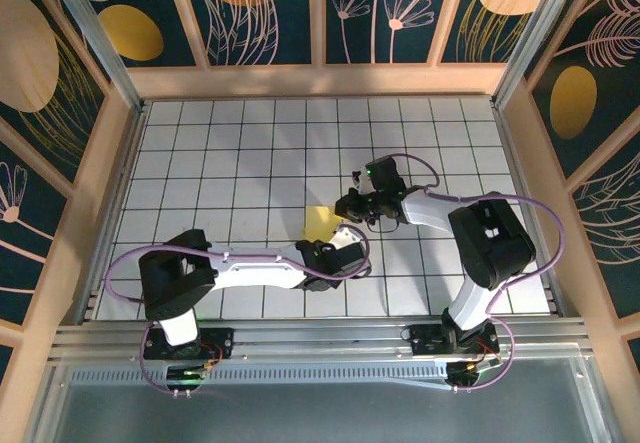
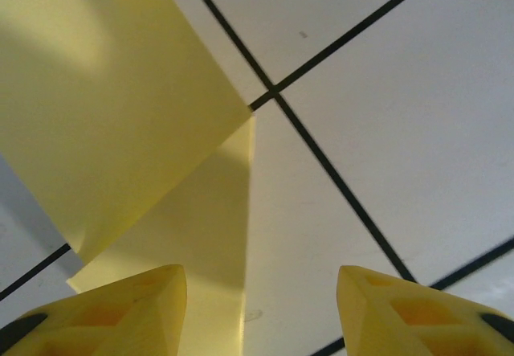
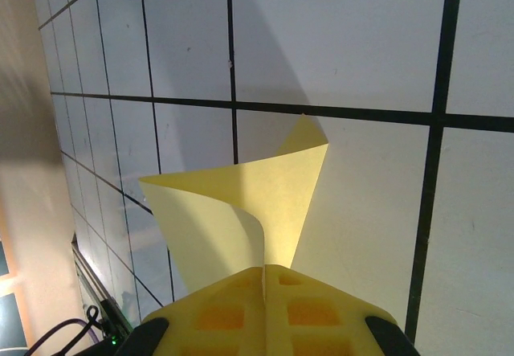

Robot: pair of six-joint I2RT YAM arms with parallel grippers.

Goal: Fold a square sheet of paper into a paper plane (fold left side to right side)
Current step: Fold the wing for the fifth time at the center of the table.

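Note:
The square sheet of paper (image 1: 320, 220) is bright yellow and lies mid-table on the white grid, partly lifted and curling. My right gripper (image 1: 349, 206) is shut on one edge of it. In the right wrist view the sheet (image 3: 241, 211) curves up from the tiles into the closed fingertips of the right gripper (image 3: 265, 280). My left gripper (image 1: 347, 235) stands open just near of the sheet. In the left wrist view the paper (image 2: 120, 107) shows a raised flap over a flat layer. That layer's edge runs under the left finger (image 2: 120, 312) of the left gripper (image 2: 261, 308), and bare tile lies between the fingers.
Wooden frame walls (image 1: 115, 153) close in the tiled table (image 1: 230, 143) on the left, right and back. An aluminium rail (image 1: 320, 338) runs along the near edge by both arm bases. Purple cables (image 1: 545, 243) loop off each arm.

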